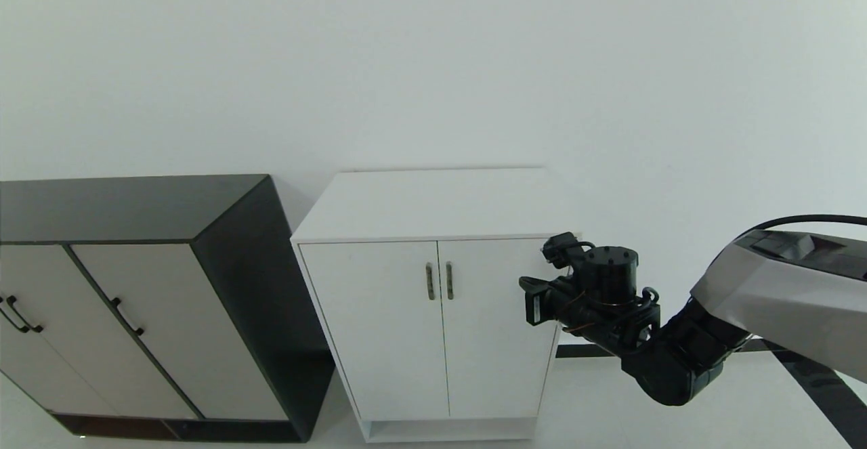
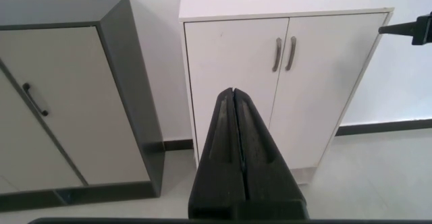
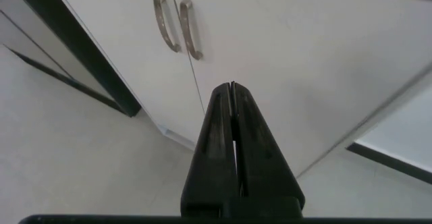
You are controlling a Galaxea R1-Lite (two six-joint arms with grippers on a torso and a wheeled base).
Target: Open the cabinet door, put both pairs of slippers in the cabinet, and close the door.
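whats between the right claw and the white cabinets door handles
Only bare door panel: in the right wrist view, the shut right claw sits short of the handles, with nothing in the gap.

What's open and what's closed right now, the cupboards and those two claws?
White cabinet: both doors shut.
Dark cabinet: doors shut.
Left gripper: shut, holding nothing.
Right gripper: shut, holding nothing.
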